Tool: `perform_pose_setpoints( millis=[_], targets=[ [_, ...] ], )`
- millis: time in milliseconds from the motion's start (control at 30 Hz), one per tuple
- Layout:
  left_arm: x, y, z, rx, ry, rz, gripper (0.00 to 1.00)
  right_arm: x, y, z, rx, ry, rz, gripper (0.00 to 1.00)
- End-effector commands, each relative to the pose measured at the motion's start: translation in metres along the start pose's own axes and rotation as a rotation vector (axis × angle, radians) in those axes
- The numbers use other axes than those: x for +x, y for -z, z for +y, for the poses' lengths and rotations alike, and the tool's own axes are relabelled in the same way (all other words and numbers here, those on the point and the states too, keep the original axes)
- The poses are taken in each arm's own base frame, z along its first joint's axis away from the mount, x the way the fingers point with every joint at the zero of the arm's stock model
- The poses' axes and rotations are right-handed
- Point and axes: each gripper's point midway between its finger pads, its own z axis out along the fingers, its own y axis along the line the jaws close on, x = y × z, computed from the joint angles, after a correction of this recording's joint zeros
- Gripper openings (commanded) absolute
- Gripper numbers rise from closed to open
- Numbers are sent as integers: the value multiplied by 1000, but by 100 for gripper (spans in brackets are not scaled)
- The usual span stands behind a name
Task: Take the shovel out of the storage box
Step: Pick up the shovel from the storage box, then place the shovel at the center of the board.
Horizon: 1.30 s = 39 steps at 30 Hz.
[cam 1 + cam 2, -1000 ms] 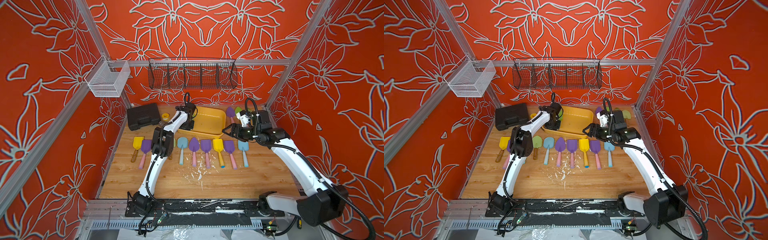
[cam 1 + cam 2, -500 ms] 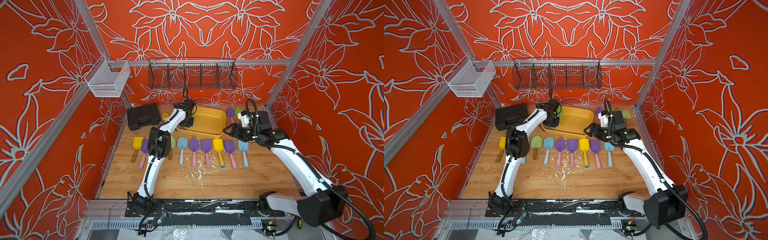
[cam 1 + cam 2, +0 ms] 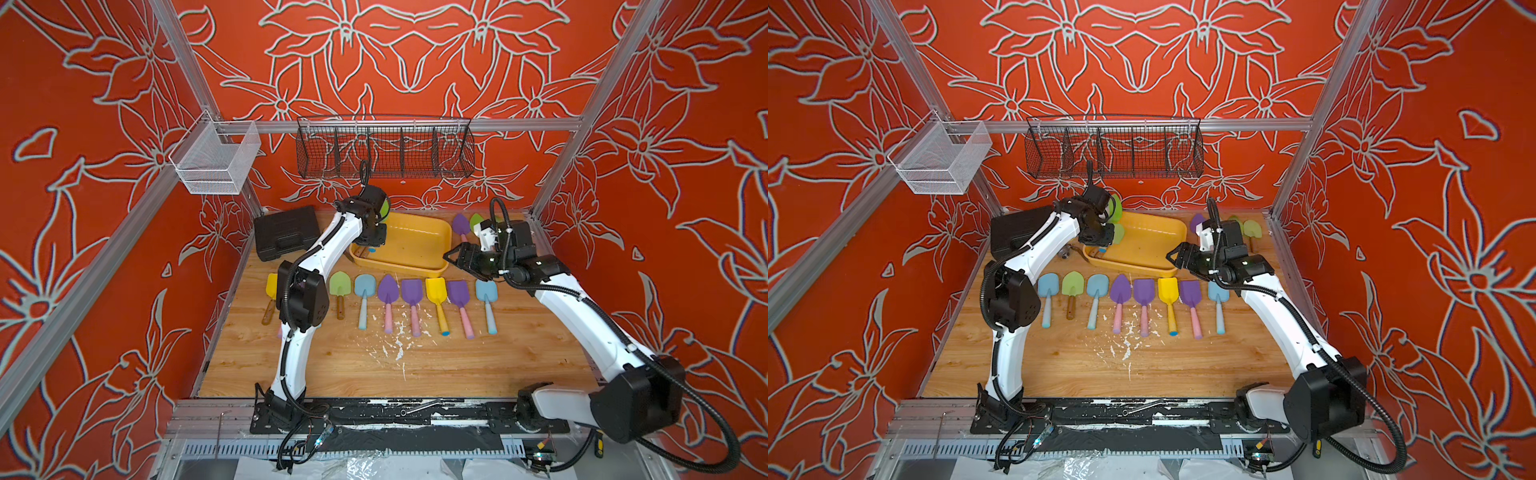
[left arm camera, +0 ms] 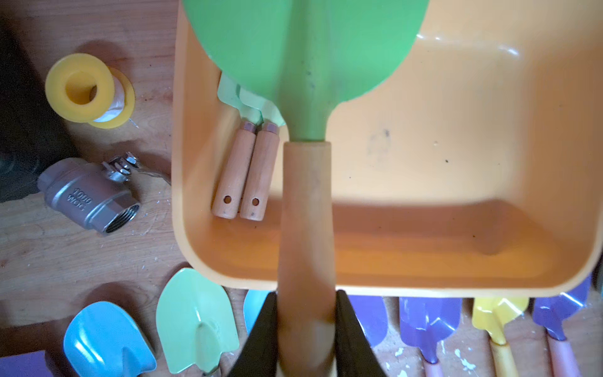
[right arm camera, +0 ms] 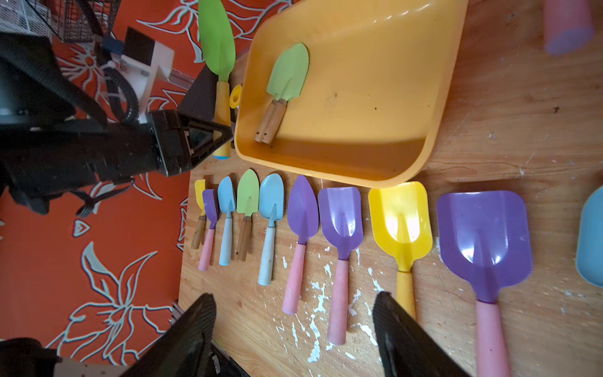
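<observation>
Wooden table [image 3: 415,365], glossy storage box [image 3: 415,249], green shovel [image 4: 306,147]

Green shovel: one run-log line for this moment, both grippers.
left gripper: shut on green shovel handle | green shovel: airborne at storage box edge | storage box: two small shovels inside | right gripper: open, empty

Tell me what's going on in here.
The left gripper is shut on the yellow handle of a green-bladed shovel, holding it raised over one end of the shallow yellow-orange plastic storage box. Two small light-green shovels with wooden handles lie together inside the box. The right gripper hangs open and holds nothing, near the row of coloured shovels laid out on the wooden table.
</observation>
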Motion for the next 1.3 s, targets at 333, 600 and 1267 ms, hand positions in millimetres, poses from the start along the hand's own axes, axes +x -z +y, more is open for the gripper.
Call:
perform_pose_setpoints(
  millis=[333, 600, 1267],
  targets=[
    [40, 79, -107, 302, -51, 11, 0, -28, -48, 45, -169, -41, -25, 68],
    [55, 90, -138, 366, -62, 28, 0, -23, -62, 48, -179, -38, -7, 66],
    [61, 88, -157, 364, -90, 29, 0, -12, -78, 46, -165, -65, 56, 32]
  ],
)
